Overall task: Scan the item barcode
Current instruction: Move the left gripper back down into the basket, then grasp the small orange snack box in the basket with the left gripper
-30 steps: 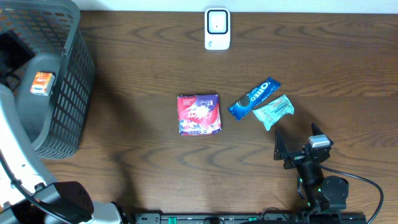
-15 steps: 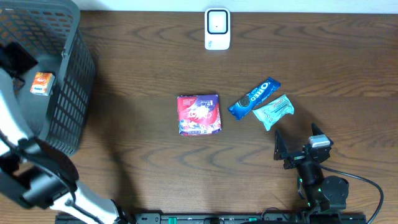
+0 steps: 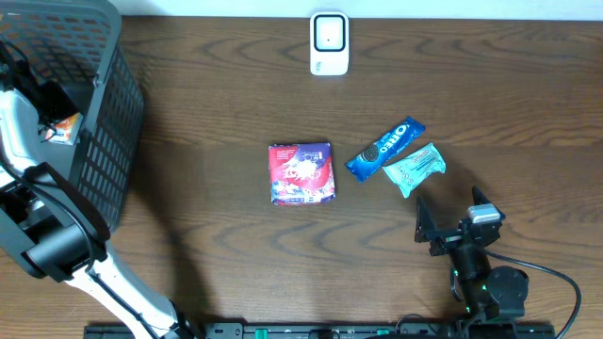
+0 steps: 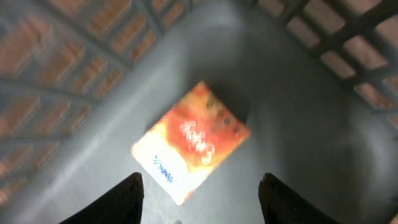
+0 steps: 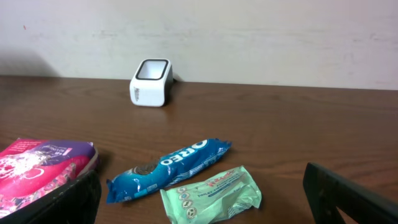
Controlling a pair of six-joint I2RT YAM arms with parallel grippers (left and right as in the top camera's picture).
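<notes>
An orange and white packet (image 4: 191, 141) lies flat on the floor of the grey basket (image 3: 104, 141); the overhead view shows the packet (image 3: 64, 127) partly behind my left arm. My left gripper (image 4: 201, 179) hangs open just above it, one dark fingertip on each side of its near corner, holding nothing. The white barcode scanner (image 3: 329, 43) stands at the table's far edge. My right gripper (image 3: 450, 215) rests open and empty near the front right, facing a green packet (image 5: 211, 194) and a blue Oreo pack (image 5: 171, 167).
A red and purple packet (image 3: 301, 173) lies mid-table, left of the Oreo pack (image 3: 385, 148) and the green packet (image 3: 415, 169). The basket's mesh walls (image 4: 348, 43) close in around my left gripper. The scanner (image 5: 150, 83) stands before a pale wall.
My left arm was already over the basket and has lowered its gripper toward the orange packet. The right arm and the table items have not moved.
</notes>
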